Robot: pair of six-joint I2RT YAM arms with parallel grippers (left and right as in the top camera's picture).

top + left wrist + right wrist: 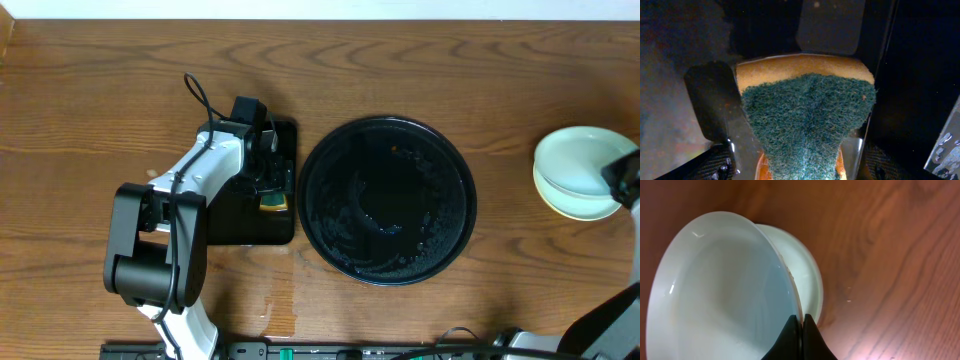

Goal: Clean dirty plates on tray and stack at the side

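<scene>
**Colleague:** What is on your screen?

**Operator:** I see a wooden table (80, 90). A large round black tray (388, 200) sits at its middle, wet and glossy. A smaller rectangular tray (250, 228) lies just left of the round tray. Well right of the round tray, an upper plate (720, 290) leans tilted on a lower plate (807, 275).

**Colleague:** And the grippers?

**Operator:** My right gripper (802, 325) is clenched on the upper plate's rim. My left gripper (272, 185) hangs over the rectangular tray with its jaws spread wide. A green-and-yellow sponge (807, 125) sits loose between them.
</scene>
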